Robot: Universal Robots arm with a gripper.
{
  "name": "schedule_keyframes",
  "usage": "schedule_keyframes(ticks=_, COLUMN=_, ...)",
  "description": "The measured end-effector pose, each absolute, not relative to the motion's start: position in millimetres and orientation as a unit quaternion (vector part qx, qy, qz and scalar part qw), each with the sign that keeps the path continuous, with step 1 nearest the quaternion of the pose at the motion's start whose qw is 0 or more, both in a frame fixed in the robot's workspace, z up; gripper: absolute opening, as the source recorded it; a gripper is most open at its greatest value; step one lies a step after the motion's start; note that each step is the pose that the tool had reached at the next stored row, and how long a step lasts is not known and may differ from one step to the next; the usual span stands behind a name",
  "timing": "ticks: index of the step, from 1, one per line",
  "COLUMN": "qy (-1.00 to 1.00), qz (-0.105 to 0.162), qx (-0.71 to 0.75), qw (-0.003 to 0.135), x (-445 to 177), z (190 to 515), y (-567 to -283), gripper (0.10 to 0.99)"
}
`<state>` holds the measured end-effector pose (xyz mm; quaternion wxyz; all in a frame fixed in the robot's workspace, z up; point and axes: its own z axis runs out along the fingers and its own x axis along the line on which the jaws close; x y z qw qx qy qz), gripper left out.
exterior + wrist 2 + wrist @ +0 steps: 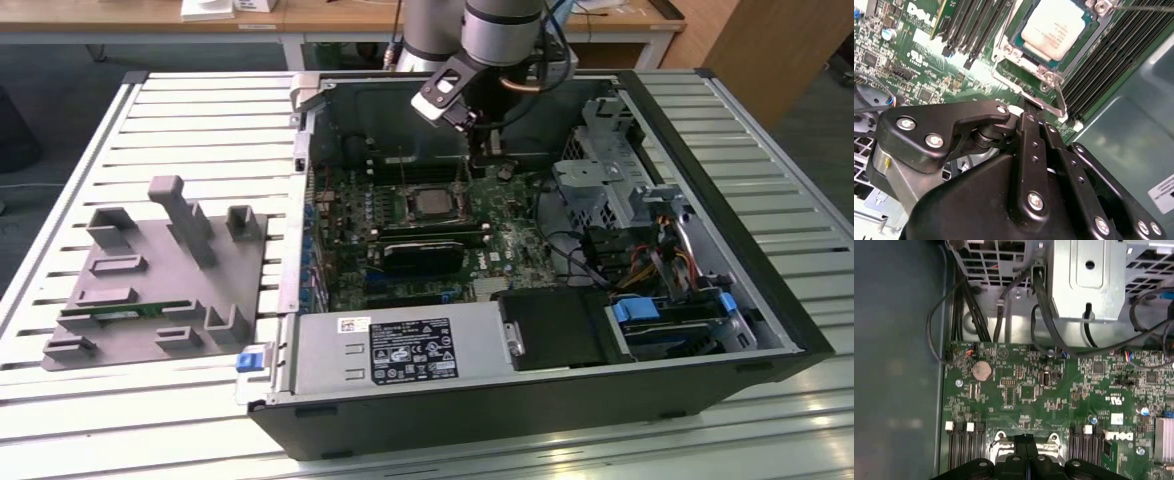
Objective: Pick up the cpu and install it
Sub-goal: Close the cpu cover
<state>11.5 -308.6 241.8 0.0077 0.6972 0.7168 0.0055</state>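
cpu (1054, 27) already sits in the socket (1009, 47), so install looks mostly done; latch state unclear. Tool (1026, 109) pinched closed, empty, tips just beside socket edge.

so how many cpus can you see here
1. The cpu sits in the socket on the motherboard, close to the tips of the gripper. Another could be hidden behind the gripper.
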Motion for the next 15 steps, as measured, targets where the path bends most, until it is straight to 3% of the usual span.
schedule_keyframes(ticks=15, qy=0.717, qz=0.005, qx=0.697, qw=0.008, x=-5.5, z=237.3, y=-308.6, gripper=0.106)
